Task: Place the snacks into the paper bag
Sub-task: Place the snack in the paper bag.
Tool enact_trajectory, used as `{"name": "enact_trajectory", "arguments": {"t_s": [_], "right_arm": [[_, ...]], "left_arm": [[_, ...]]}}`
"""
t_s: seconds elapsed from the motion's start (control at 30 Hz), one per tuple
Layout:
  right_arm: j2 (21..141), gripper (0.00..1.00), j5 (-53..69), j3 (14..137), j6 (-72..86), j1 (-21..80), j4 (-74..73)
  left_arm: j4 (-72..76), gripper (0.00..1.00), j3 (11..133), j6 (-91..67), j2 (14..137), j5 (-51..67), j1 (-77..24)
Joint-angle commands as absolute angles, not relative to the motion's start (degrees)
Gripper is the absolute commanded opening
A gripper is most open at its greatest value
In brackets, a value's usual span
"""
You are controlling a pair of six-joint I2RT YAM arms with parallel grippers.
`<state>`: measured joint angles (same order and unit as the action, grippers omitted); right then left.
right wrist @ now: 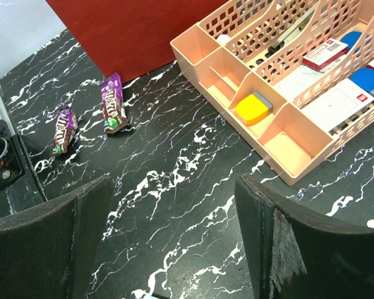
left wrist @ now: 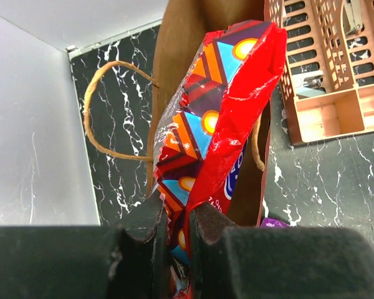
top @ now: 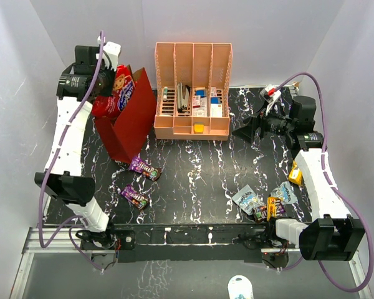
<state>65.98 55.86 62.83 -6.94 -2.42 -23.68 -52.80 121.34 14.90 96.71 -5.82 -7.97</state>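
Observation:
My left gripper is shut on the large red chip bag and holds it at the open top of the dark-red paper bag. In the left wrist view the chip bag hangs from my jaws into the bag's brown inside. Two purple candy bars lie on the table in front of the bag. Blue-grey pouches and yellow packets lie at the near right. My right gripper is open and empty above the table; its view shows both candy bars.
A peach slotted organizer with small boxes stands at the back middle, right of the paper bag; it also shows in the right wrist view and the left wrist view. White walls enclose the black marble table.

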Motion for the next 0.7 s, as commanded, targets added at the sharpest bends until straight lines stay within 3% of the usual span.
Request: {"name": "enact_trajectory", "arguments": {"t_s": [0.0,0.67], "right_arm": [[64.6,0.82,56.7,62.6,-6.9,-2.7,-20.4],[64.2,0.82,57.3,61.8,-7.1,-2.7,-20.2]], "left_arm": [[-46.8,0.00,120.9,15.2,96.2,-6.7,-7.7],[-56.6,0.00,128.2,12.4,110.4,1.3,-7.8]]}}
